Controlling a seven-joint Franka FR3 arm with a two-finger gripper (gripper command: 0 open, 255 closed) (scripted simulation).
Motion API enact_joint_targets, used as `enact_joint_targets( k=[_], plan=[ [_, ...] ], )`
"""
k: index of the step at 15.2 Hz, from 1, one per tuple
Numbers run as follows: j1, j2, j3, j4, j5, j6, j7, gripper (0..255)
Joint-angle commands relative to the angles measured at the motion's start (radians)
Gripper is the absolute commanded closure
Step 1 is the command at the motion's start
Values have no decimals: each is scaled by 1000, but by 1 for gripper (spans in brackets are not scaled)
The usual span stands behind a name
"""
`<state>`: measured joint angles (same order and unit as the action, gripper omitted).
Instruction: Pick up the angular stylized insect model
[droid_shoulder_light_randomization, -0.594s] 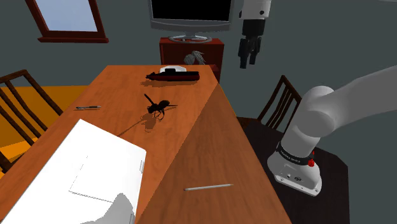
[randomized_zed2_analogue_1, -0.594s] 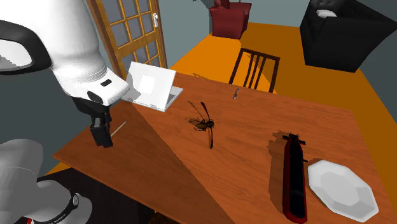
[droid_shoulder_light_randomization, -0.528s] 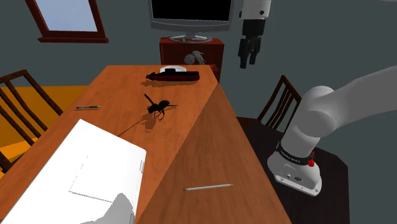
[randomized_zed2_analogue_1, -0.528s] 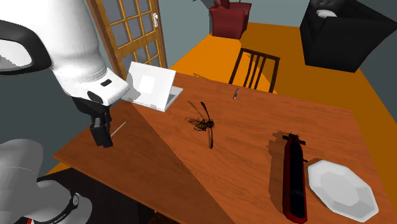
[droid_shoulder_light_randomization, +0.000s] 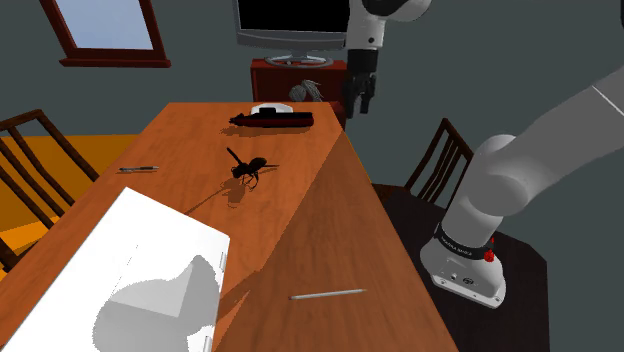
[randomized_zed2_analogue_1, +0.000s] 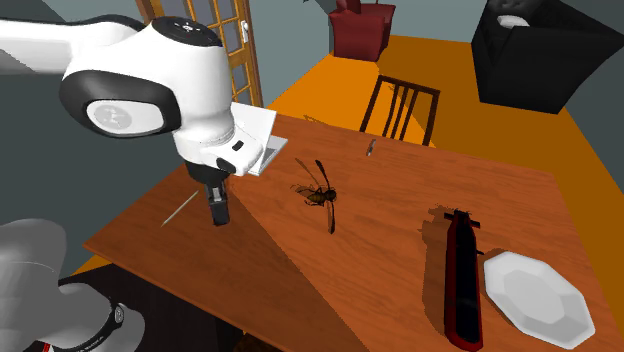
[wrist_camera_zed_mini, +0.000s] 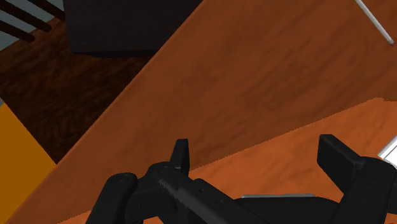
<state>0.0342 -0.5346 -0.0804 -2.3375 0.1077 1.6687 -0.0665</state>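
Observation:
The insect model (droid_shoulder_light_randomization: 245, 167) is dark and angular with thin wings and legs. It lies near the middle of the wooden table (droid_shoulder_light_randomization: 320, 220), and the second exterior view has the insect (randomized_zed2_analogue_1: 320, 192) there as well. My black gripper (droid_shoulder_light_randomization: 358, 100) hangs high above the table's edge, toward the shoulder view's right of the insect. From the second exterior view the gripper (randomized_zed2_analogue_1: 218, 212) is well to the insect's left. In the wrist view the gripper (wrist_camera_zed_mini: 257, 159) is open, its fingers (wrist_camera_zed_mini: 181, 156) wide apart over bare table wood (wrist_camera_zed_mini: 254, 83), with nothing between them.
A long black and red model (droid_shoulder_light_randomization: 272, 120) and a white plate (droid_shoulder_light_randomization: 270, 107) lie at the far end. A white laptop (droid_shoulder_light_randomization: 130, 270) sits near the front, a pen (droid_shoulder_light_randomization: 138, 169) by the left edge, a grey rod (droid_shoulder_light_randomization: 327, 294) near the front. Chairs (droid_shoulder_light_randomization: 440, 160) flank the table.
The arm has swung toward the shoulder view's left and over the table, bringing the gripper closer to the insect. The fingers stay open. Its shadow now falls on the laptop.

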Motion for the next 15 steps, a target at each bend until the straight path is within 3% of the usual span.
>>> enact_joint_targets(
  k=[1, 8, 15],
  plan=[
    [10, 75, -6, 18, 24, 51, -15, 0],
    [47, 346, -19, 145, 124, 169, -73, 0],
    [66, 622, -13, 337, 235, 221, -135, 0]
  ],
)
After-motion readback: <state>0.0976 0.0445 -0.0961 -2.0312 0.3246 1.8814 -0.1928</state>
